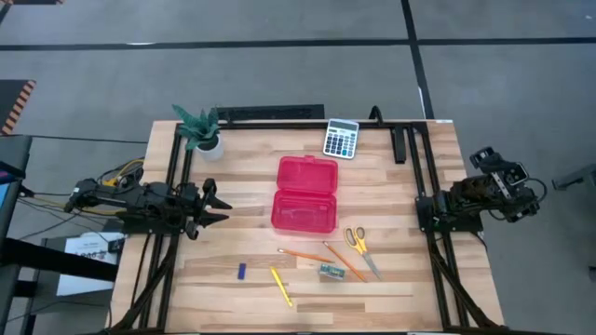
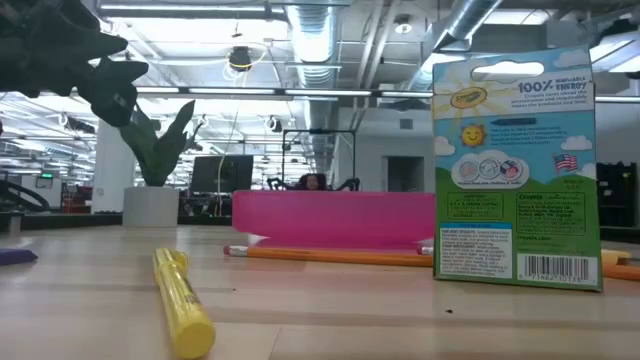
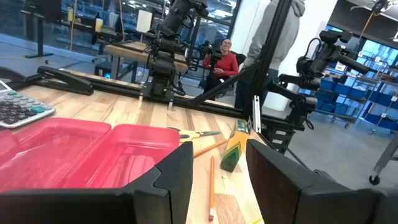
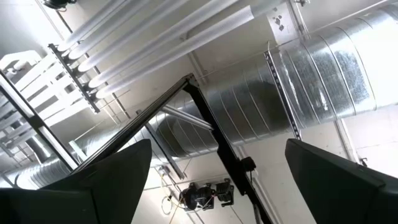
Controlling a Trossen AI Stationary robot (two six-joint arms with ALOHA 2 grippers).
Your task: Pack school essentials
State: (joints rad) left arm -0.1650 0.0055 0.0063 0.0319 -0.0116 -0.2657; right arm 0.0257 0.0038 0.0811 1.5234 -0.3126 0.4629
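Observation:
The scissors, with yellow-orange handles, two thin orange pencils, the green-yellow crayon box, the yellow stick and the tiny blue piece lie on the table's near half. In the low view the crayon box stands upright and the yellow stick lies in front. My left gripper is open and empty at the left, level with the red case; its wrist view looks toward the items. My right gripper is open at the table's right edge, pointing at the ceiling.
The open red hinged case lies mid-table, its two halves side by side. A grey calculator and a small potted plant stand at the far edge. Black frame rails run along both sides. People show in the room beyond.

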